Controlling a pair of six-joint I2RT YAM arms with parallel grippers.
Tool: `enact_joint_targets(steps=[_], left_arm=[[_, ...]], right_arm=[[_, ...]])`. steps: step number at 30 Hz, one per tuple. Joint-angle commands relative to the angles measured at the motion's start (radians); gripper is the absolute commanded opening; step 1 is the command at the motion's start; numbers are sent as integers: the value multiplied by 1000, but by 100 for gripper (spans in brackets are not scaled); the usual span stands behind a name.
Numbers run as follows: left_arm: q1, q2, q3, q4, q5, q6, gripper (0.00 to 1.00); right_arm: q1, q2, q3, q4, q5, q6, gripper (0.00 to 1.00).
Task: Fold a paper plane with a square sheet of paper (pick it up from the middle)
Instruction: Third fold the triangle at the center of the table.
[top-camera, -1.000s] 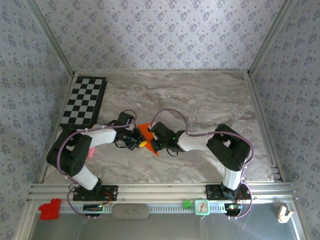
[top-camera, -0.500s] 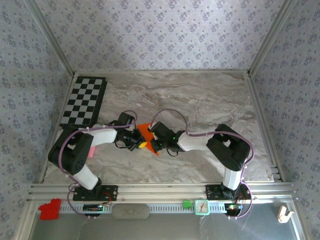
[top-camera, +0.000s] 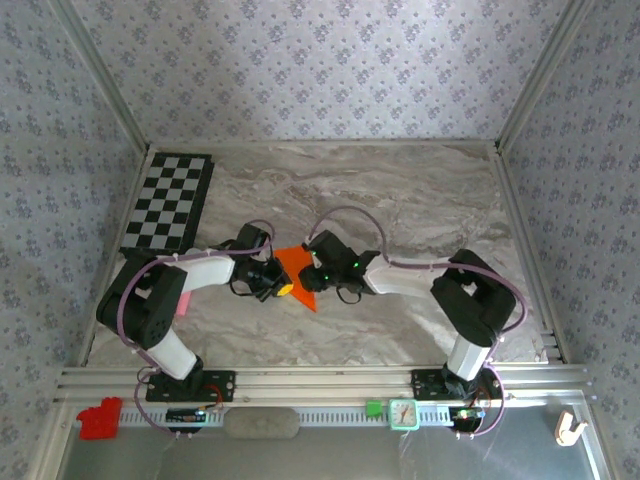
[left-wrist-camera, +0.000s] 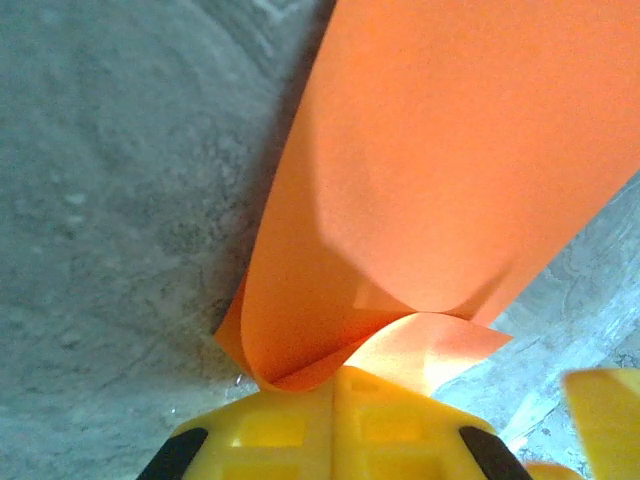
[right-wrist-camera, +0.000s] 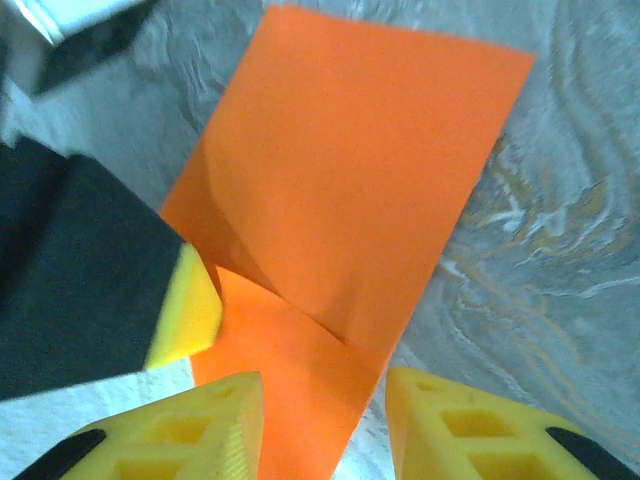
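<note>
The orange square sheet of paper (top-camera: 297, 270) lies partly folded on the marble table between my two grippers. My left gripper (top-camera: 284, 289) is shut on its near-left edge. In the left wrist view the yellow jaws (left-wrist-camera: 335, 378) are pressed together on a curled fold of the paper (left-wrist-camera: 430, 170). My right gripper (top-camera: 314, 276) stands open just right of the sheet. In the right wrist view its fingers straddle the lower tip of the paper (right-wrist-camera: 350, 200), with a gap at each side of the gripper's midpoint (right-wrist-camera: 322, 392). A left fingertip (right-wrist-camera: 186, 308) touches the sheet's left edge there.
A black-and-white checkerboard (top-camera: 168, 203) lies at the far left of the table. A red block (top-camera: 98, 418) and a small green-rimmed dial (top-camera: 403, 412) sit on the front rail. Patterned walls and metal posts close in the table on three sides.
My right gripper has opened and let go of the paper, and its arm has drawn back slightly to the right. The left gripper still pinches the sheet in the same place.
</note>
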Motion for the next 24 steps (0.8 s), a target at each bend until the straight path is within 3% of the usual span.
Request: enact_joint_targets(steps=[1,9,18,24], left_arm=[[-4,36,-11,-103,-68,18,8],[-5,38,-15,-94,-77,2,8],[-4,42,-39,-75,-88,-22,7],[-4,48,-47,-79,-92,-22,7]], right_arm=[[-19,-46,30,-79,-75,45,39],[-30,-29,19,-118,-293,46,26],[-4,53,52,-119,-403,8,8],[4,90,83,-130,-402,8,6]])
